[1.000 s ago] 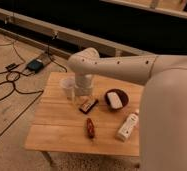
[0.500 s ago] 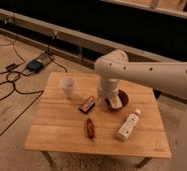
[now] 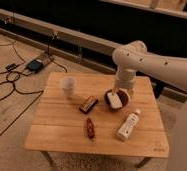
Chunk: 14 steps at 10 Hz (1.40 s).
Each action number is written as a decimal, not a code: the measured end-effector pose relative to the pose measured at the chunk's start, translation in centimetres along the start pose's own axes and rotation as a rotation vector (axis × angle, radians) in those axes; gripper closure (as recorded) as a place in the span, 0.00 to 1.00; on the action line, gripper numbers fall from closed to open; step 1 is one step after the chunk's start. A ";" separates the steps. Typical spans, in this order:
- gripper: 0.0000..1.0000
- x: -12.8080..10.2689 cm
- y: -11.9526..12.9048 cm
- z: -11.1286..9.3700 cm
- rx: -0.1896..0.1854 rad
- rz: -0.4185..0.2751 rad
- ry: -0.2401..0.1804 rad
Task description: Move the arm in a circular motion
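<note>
Over the far-right part of a small wooden worktop, the arm, cream-white w/ thick tubular segments, reaches in from the right edge of frame. It bends at a rounded joint near the worktop's back edge and drops its last segment straight down. Its gripper hangs at the end of that segment, above a dark bowl. It is partly open; whether it touches the bowl can't be told from this angle.

The bowl holds one pale, whitish item resting toward its ctr. Left of the bowl and apart from it, a white paper cup stands upright, contents not visible. Between cup and bowl, slightly nearer the camera, lies a dark rectangular packet. Closer to the front edge, a small reddish-brown item lies flat. To its right a white bottle lies on its side, cap end toward the bowl. On the floor beyond the worktop's left side, black cables run to a blue-grey box.
</note>
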 end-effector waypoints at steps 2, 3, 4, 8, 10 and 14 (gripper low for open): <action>0.35 -2.7 1.1 0.6 0.009 -0.016 -0.002; 0.35 -4.5 2.4 1.0 0.012 -0.036 -0.005; 0.35 -5.6 3.5 1.1 0.012 -0.051 -0.010; 0.35 -8.6 10.5 1.8 -0.015 -0.162 -0.014; 0.35 -8.7 14.7 2.6 -0.034 -0.251 -0.008; 0.35 -6.4 21.7 3.7 -0.054 -0.444 0.024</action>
